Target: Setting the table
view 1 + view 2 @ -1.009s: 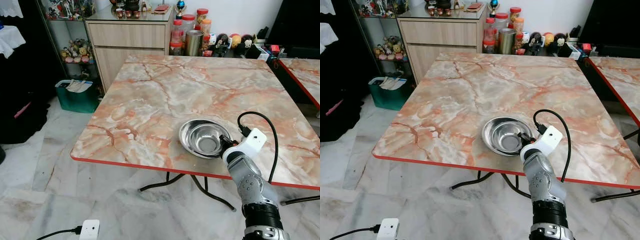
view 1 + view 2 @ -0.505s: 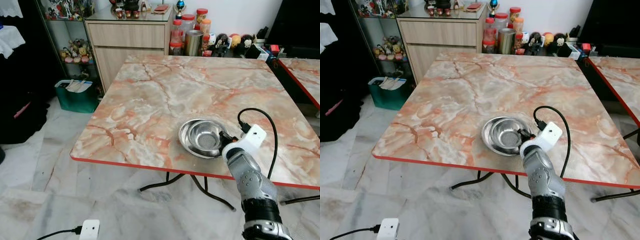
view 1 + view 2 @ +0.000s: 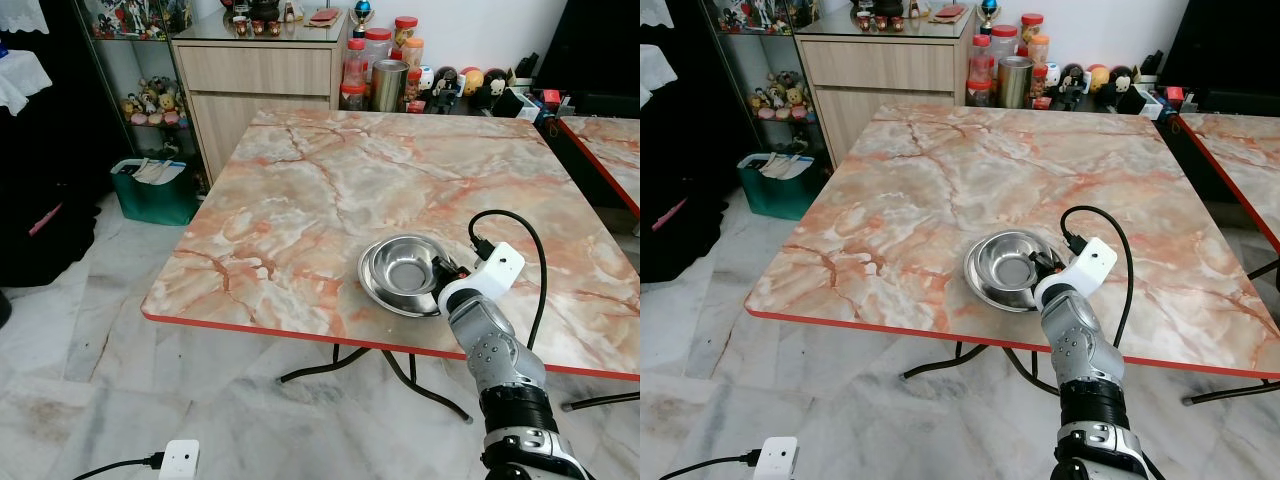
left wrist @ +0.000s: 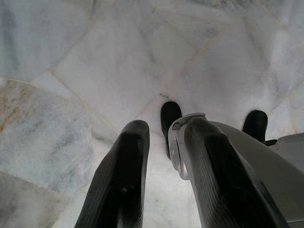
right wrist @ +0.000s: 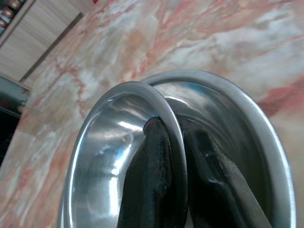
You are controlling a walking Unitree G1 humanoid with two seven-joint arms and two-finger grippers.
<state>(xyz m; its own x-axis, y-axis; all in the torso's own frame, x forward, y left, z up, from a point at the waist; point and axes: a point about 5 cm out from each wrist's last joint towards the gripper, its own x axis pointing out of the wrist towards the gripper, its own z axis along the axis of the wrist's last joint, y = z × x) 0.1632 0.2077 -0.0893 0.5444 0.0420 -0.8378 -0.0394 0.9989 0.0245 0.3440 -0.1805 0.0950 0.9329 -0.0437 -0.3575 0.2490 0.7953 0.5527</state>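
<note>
shiny steel bowls (image 3: 400, 275), glossy marble table (image 3: 330, 190)

I see two shiny steel bowls near the front edge of the marble table (image 3: 300, 190). The smaller bowl (image 3: 405, 265) is tilted, lifted at one side out of the larger bowl (image 3: 378, 287), which sits flat on the tabletop. The smaller bowl's rim is pinched between my right gripper's (image 5: 173, 156) black fingers.

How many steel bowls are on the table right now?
2. One bowl sits on the table near its front edge; the inner bowl is nested in it, tilted, its rim pinched by the right gripper. More could be hidden underneath.
</note>
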